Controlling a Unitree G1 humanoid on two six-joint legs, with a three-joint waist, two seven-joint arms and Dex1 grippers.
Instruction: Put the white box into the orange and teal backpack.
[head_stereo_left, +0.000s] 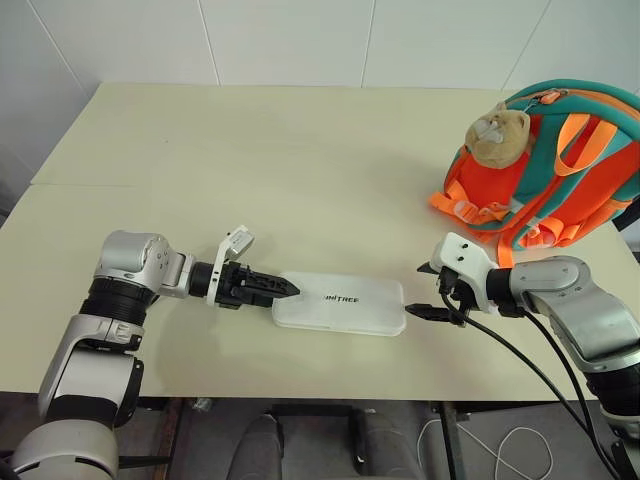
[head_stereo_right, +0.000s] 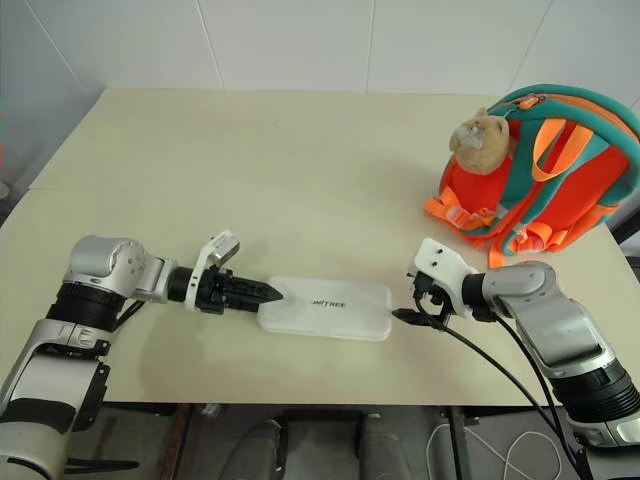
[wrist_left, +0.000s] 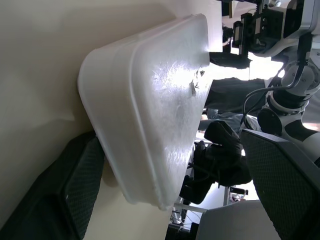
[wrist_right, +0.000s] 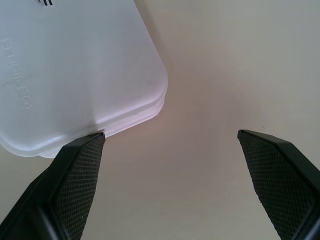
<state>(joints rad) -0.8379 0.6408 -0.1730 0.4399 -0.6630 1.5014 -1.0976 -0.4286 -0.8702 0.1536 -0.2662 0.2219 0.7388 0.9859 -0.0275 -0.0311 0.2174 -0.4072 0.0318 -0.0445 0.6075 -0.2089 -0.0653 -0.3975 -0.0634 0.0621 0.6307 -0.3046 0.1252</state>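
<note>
White box flat, lengthwise between grippers.

both arms are chunky silver-grey shells with black rings at the joints. each wrist has a white block, then a black gripper, left and right. finger pads have a fine cross-hatch grip texture. black cables trail off the right forearm.

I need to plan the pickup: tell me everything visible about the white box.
The white box is flat, rectangular, round-cornered, of matte plastic with a lid seam and small dark lettering on top. It lies closed and flat near the table's front edge. The open left gripper straddles one short end; the open right gripper waits at the other.
</note>
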